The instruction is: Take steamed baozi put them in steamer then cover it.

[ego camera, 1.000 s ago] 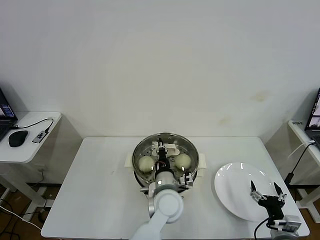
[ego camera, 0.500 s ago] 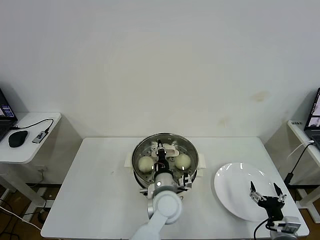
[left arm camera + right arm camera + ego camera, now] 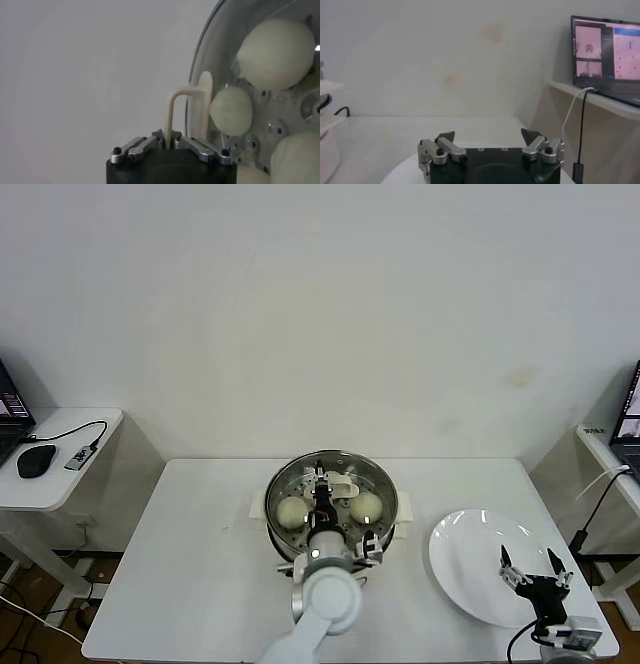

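Observation:
The steamer point(image 3: 331, 506) stands at the middle of the white table. The clear glass cover point(image 3: 340, 466) lies over it, and baozi point(image 3: 292, 512) point(image 3: 367, 505) show through the glass. My left gripper point(image 3: 322, 496) reaches over the pot from the near side and is opening around the cover's cream bar handle point(image 3: 337, 482). In the left wrist view my left gripper point(image 3: 169, 139) loosens around the handle point(image 3: 183, 102), with the cover's metal rim point(image 3: 199, 65) and three baozi point(image 3: 276, 52) behind the glass. My right gripper point(image 3: 536, 575) is open and empty above the white plate point(image 3: 468, 556); it also shows in the right wrist view point(image 3: 490, 136).
A side table point(image 3: 60, 474) with a mouse and a cable stands to the left. A shelf with a laptop point(image 3: 605, 55) and a hanging white cable point(image 3: 572, 112) is at the right. Bare table surface point(image 3: 200, 564) lies left of the pot.
My left arm's wrist has shifted slightly left and nearer, its gripper now opening around the cover's handle. The right arm has not moved.

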You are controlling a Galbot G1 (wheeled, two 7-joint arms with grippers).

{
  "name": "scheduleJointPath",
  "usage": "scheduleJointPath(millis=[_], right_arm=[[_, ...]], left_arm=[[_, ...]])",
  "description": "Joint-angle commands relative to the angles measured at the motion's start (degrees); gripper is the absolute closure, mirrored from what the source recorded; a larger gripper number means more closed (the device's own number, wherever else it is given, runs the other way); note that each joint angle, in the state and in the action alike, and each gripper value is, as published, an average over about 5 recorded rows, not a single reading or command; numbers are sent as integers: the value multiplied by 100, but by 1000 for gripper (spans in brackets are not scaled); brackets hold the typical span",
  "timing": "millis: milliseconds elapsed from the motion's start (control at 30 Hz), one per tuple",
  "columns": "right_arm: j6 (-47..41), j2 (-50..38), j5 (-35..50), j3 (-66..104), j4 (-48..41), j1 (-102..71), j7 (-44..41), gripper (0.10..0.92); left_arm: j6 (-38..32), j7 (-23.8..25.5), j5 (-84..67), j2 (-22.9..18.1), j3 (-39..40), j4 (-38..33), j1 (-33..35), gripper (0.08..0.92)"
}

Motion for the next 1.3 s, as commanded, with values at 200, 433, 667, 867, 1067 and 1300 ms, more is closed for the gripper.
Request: scheduleJointPath(millis=[200,433,667,867,1067,1300], right_arm=[[-47,13,-26,2,28,30,10,203],[-42,19,-28,2,100,-38,14,203],[-20,45,-34,-48,155,-60,18,203],[47,37,-11,-148,222,-95,0,203],[83,-84,135,-449,270,-163,19,203],[186,-299,266,-1009,352,-213,78,203]], left_arm=[[-90,564,-770,431,189,-1309,405,432],[-90,681,-1425,613,117,-1820,597,237],[-216,434,-2542,738,-313,-2300,664,178],[-648,-194,-4115,858,-962,-2593,720,177],[-1190,-834,-5725,1100,-1706,-2734,1084,177],[-2507,-1762,-7498,1173,-3186,-2397,1797,177]])
